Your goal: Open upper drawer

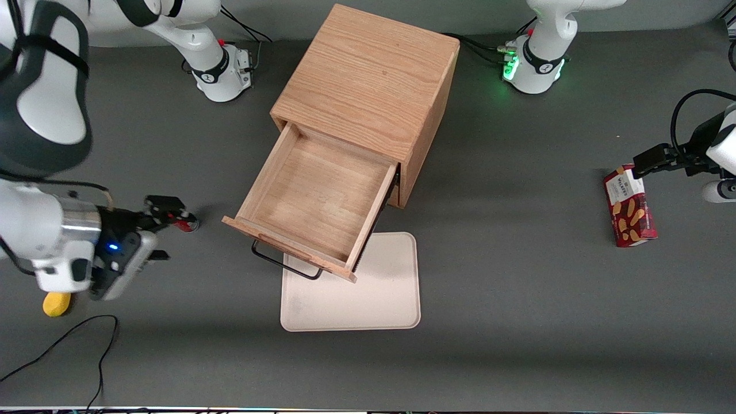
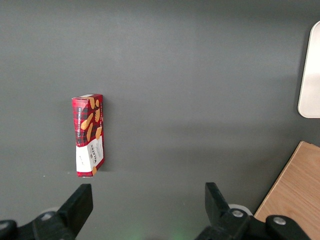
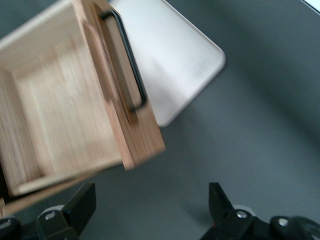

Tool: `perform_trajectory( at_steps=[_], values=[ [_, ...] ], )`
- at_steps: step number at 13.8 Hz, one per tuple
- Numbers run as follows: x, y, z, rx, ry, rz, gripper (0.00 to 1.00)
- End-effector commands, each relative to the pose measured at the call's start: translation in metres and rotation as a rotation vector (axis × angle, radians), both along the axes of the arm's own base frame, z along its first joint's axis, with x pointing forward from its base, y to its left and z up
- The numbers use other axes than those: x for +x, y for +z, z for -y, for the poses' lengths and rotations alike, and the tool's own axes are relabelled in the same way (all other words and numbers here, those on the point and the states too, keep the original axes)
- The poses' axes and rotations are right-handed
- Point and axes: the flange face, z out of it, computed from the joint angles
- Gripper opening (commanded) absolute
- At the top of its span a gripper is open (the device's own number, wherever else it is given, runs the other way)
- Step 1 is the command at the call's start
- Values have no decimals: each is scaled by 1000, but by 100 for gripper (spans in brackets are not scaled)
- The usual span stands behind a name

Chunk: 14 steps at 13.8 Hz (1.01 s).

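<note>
Upper drawer point(image 1: 313, 198) stood pulled well out, empty.
Stiff oak, probably light-running; its thin black bar handle point(image 1: 284, 263) looked the only hold. The gripper point(image 1: 167, 210) hung apart, fingers spread, holding nothing.

A matte dark grey table point(image 1: 517, 322) fills nearly the whole front view, its surface plain and even, with a pale grey wall behind it but no window or floor to be seen. Along its edge nearest the front camera runs a thin pale strip point(image 1: 230, 410). An oak cabinet point(image 1: 374, 75) stands on the table about midway between its two ends, the grain of its top clearly lit. The light is soft and comes from above: the cabinet casts only a faint shadow point(image 1: 454, 172) toward the parked arm's end. A small green glow point(image 1: 501, 80) tints the table farther from the camera than the cabinet's front.
</note>
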Motion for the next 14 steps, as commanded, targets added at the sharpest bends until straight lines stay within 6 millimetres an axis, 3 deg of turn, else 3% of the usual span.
perform_trajectory(
  at_steps=[1, 5, 9, 14],
  values=[
    [-32, 7, 56, -70, -98, -33, 100],
    [-56, 14, 94, -200, -201, 31, 100],
    [-74, 0, 103, -238, -384, -3, 100],
    [-84, 12, 124, -264, -598, -55, 100]
  ],
)
